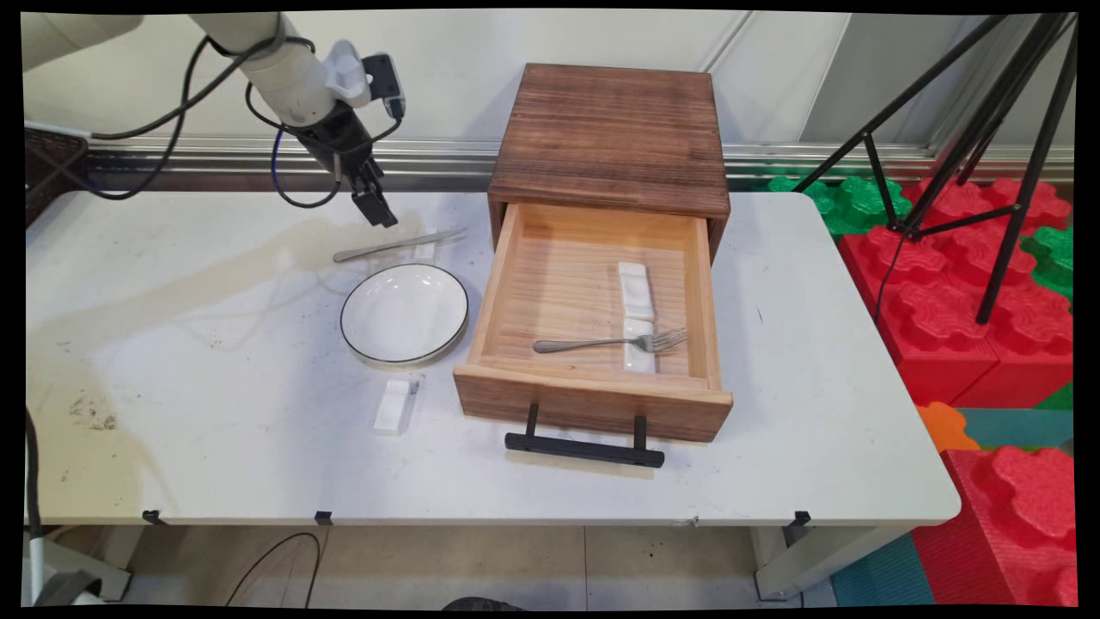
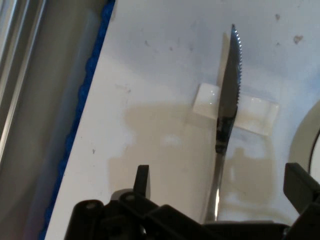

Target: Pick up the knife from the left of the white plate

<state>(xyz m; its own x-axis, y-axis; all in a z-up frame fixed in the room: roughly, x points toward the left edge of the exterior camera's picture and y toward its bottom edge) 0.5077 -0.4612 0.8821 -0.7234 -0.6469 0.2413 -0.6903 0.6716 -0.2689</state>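
In the main view's upper left the gripper (image 1: 376, 209) hangs just above the knife (image 1: 400, 244), beyond the plate (image 1: 404, 313) (drawer (image 1: 593, 322) at centre), while the hand view shows its fingers (image 2: 142, 181) spread apart, the knife (image 2: 227, 107) lying across a white rest (image 2: 252, 115) between them.

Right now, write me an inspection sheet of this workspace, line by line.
Surface: white table, stained and scuffed at its left.
Things: knife propped on a white rest; black-rimmed white plate; a second white rest near the plate.
Drawer box: wooden box, drawer pulled open, holding a fork laid on a long white rest.
Gripper: gripper open, above the knife's handle, holding nothing.
Cables: black cables hanging from the arm.
Surroundings: black tripod; red and green foam blocks.
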